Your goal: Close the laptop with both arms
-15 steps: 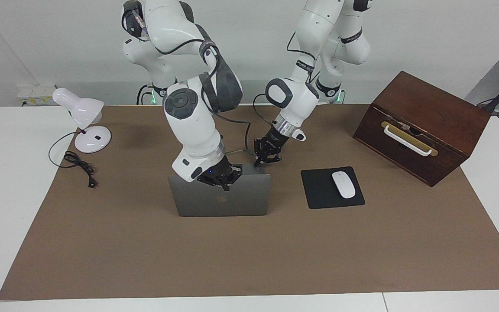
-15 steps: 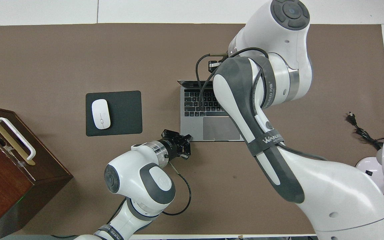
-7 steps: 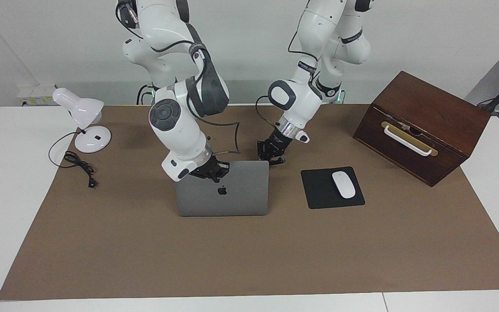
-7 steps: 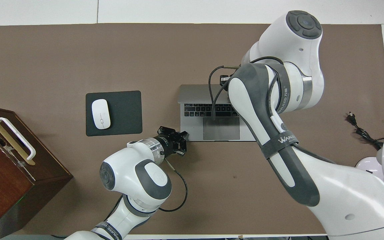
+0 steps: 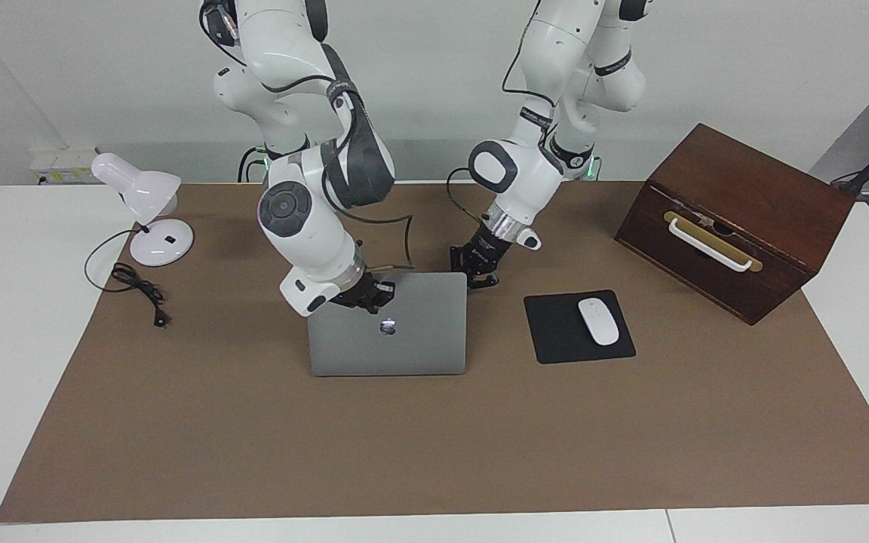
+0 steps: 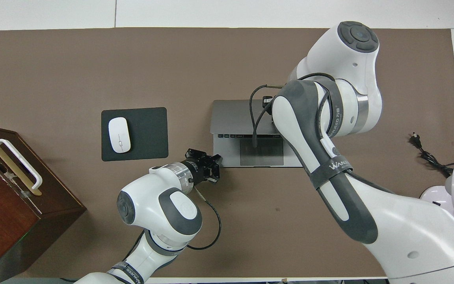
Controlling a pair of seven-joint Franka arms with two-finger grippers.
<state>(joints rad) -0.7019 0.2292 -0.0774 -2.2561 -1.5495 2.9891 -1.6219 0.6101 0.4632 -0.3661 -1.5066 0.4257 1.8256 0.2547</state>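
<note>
Two arms are on the laptop (image 5: 404,339) at once, and I judge the closing step to be well along but not done. The laptop sits mid-bench on the brown mat, beside the black mouse pad (image 5: 555,332) with its white mouse (image 5: 598,321), which lie toward the left arm's end. Its lid leans low over the deck: in the overhead view only the trackpad and a thin strip of keys show under the lid's edge.

My right tool (image 5: 374,296) has its fingertips pinched together, holding nothing, and presses on the lid's outer face near its free edge, just beside the logo. My left tool (image 5: 480,273) is likewise pinched shut and empty; it sits at the corner of the laptop nearer the robots on the mouse-pad side. It looks to me like it is steadying the base there, though I cannot tell whether it truly touches the deck.

Next I would have the right tool follow the lid's arc down to the deck, easing the push near the end so the lid does not slam. The left tool's tip must be out of the gap at that corner before the lid lands, or it may get caught.
</note>
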